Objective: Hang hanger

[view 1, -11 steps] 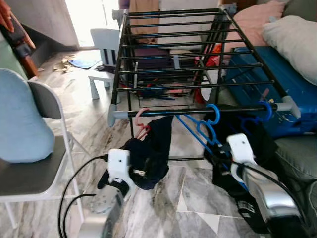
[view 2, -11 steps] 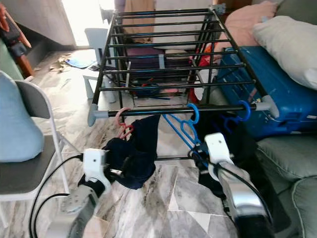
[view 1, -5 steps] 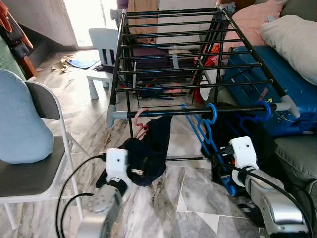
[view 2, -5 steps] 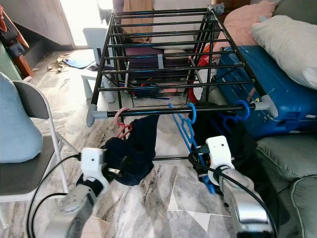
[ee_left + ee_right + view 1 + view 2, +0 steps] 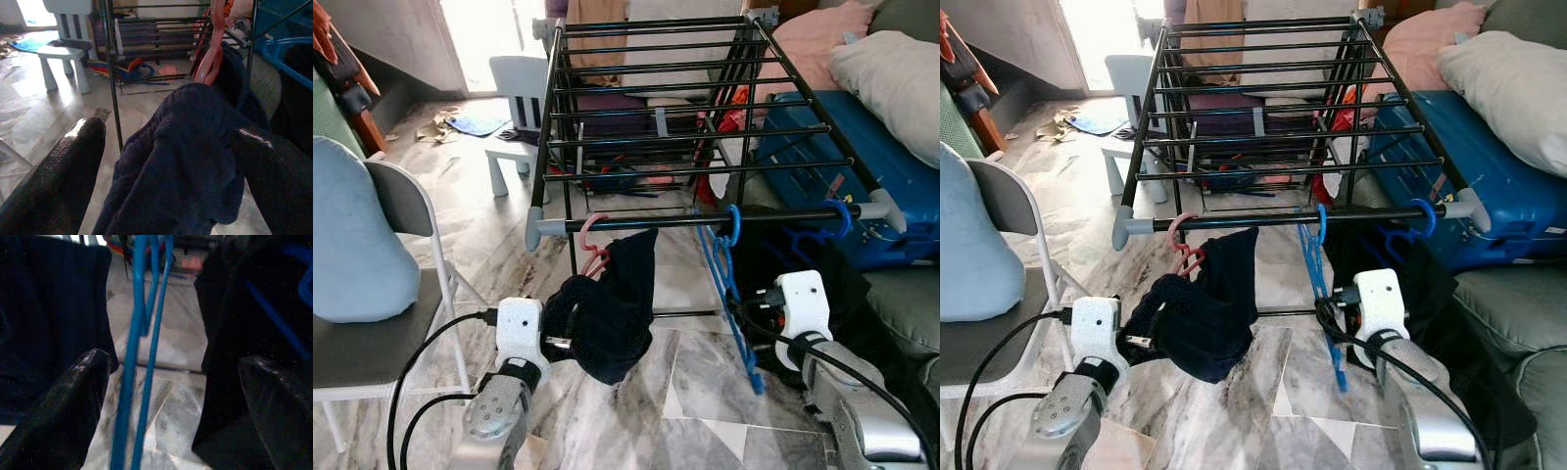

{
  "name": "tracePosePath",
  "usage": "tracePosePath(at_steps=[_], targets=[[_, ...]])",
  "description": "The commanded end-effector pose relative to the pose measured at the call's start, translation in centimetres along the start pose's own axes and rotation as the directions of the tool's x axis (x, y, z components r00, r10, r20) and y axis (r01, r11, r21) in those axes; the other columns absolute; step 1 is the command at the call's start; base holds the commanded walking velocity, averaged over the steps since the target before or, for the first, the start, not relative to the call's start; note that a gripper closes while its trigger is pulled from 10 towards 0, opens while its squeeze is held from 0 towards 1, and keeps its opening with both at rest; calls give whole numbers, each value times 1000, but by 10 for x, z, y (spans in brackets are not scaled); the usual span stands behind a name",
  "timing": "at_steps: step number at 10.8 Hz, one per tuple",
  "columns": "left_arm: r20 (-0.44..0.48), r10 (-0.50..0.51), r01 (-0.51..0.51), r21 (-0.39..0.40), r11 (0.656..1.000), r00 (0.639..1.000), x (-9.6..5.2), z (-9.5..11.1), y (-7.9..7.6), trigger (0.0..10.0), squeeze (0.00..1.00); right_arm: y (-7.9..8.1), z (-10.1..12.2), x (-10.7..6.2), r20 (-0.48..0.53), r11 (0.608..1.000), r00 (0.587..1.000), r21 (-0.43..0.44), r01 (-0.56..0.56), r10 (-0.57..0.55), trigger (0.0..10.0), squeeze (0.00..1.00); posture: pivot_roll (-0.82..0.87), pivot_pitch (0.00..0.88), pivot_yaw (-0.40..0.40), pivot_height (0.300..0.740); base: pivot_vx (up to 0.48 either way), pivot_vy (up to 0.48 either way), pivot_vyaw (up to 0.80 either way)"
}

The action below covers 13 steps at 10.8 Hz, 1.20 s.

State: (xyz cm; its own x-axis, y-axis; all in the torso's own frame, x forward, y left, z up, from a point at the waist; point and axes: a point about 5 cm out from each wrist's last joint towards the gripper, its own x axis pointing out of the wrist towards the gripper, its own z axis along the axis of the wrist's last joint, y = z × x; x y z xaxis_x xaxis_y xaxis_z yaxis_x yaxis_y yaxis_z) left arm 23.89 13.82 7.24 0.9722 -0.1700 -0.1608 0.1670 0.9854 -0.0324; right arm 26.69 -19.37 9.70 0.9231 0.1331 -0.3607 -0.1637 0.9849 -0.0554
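Note:
A blue hanger (image 5: pixel 740 313) hangs by its hook from the front rail (image 5: pixel 656 221) of the black drying rack, straight down and free. My right gripper (image 5: pixel 751 305) is open just right of it; in the right wrist view the blue hanger (image 5: pixel 146 333) runs between the fingers (image 5: pixel 80 396) without touching them. Further left on the rail, a pink hanger (image 5: pixel 592 240) carries a navy garment (image 5: pixel 617 313). My left gripper (image 5: pixel 560 341) is open at the garment's lower left, with the cloth (image 5: pixel 186 147) bulging between its spread fingers (image 5: pixel 58 166).
Another blue hanger (image 5: pixel 837 217) with dark clothing hangs at the rail's right end. A blue suitcase (image 5: pixel 891 196) and a sofa with pillows (image 5: pixel 891 69) lie to the right. A chair with a blue cushion (image 5: pixel 352 245) stands left, a small white stool (image 5: pixel 514 88) behind.
My right gripper let go of the blue hanger, which swung from a slant to hang straight. The left gripper drew back to the left, with the navy garment spreading toward it.

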Motion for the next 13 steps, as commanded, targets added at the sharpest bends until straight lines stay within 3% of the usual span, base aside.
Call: tracePosePath(at_steps=[1, 5, 13], targets=[[18, 12, -13, 17, 1000, 1000, 0, 4, 0, 10000, 0, -3, 5, 1, 32, 999, 999, -33, 27, -26, 10000, 0, -93, 0, 21, 740, 0, 0, 0], [9, 16, -16, 30, 999, 1000, 1, 1, -4, 10000, 0, -11, 5, 6, 14, 988, 1000, 155, 25, -28, 10000, 0, -99, 0, 18, 740, 0, 0, 0], [-4, -15, 15, 33, 999, 1000, 3, -3, -13, 10000, 0, -8, 1, 9, -19, 987, 1000, 162, 6, -3, 10000, 0, -106, 0, 15, 740, 0, 0, 0]])
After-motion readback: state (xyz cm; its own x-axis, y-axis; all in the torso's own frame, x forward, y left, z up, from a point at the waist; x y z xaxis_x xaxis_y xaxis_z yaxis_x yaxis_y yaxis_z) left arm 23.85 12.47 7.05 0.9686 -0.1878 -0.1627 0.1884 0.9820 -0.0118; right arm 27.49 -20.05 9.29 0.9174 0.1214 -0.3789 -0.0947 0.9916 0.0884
